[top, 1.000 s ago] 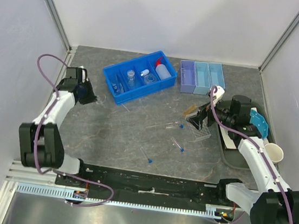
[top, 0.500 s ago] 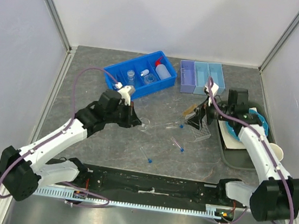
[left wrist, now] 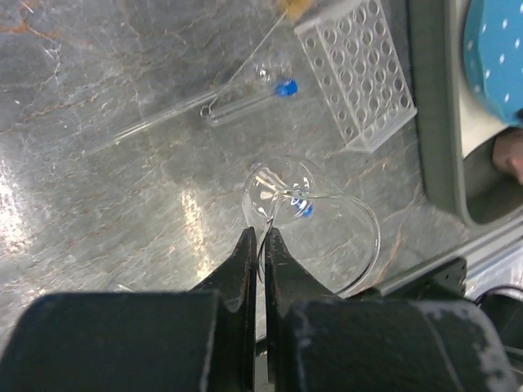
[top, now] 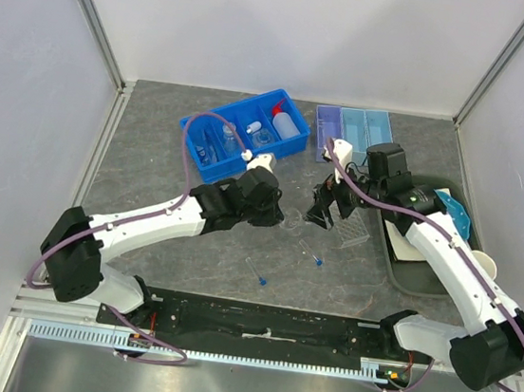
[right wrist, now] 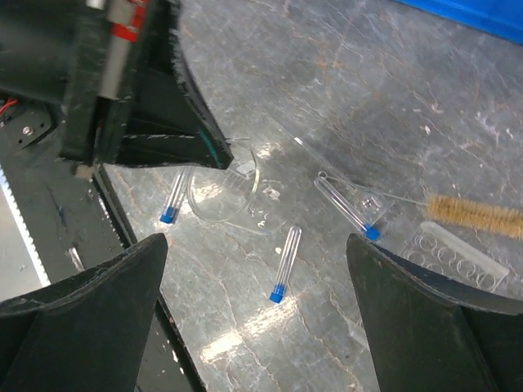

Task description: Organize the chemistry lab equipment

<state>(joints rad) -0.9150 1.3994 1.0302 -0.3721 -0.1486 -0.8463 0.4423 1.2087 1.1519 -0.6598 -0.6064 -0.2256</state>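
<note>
The left end effector (left wrist: pixel 260 238) is clamped shut on the thin rim of a clear glass beaker (left wrist: pixel 276 186), pinching the glass wall between its fingers. I judge this the surest hold on a smooth round vessel too wide to span. The beaker is near the clear tube rack (left wrist: pixel 359 75), on its left side, and whether its base touches the counter (top: pixel 188 254) I cannot tell. The right end effector (top: pixel 323 208) hangs just beside the rack's left edge, fingers spread as wide as they go with nothing between them, probably readied to take the beaker from the left end effector. Two blue-capped test tubes lie left of the rack and nearer the arm bases. A third (right wrist: pixel 347 208) lies just left of the rack, beside a glass rod (left wrist: pixel 155 122). Lying flat they could roll, so the rack looks like their proper home. A tan bristle brush (right wrist: pixel 474 216) rests at the rack's far left corner. Back and left of the rack, a blue bin (top: pixel 241 136) holds the white red-capped squeeze bottle (top: pixel 288 125) and small flasks (top: pixel 229 137), likely where the beaker belongs. Right of the rack sits a dark tray (top: pixel 415 272) with a teal dotted plate (top: pixel 451 214). The counter is grey and marbled, with patches of glare, and plain white walls (top: pixel 311 30) close in three sides, with metal posts (top: pixel 93 13) in the corners.
</note>
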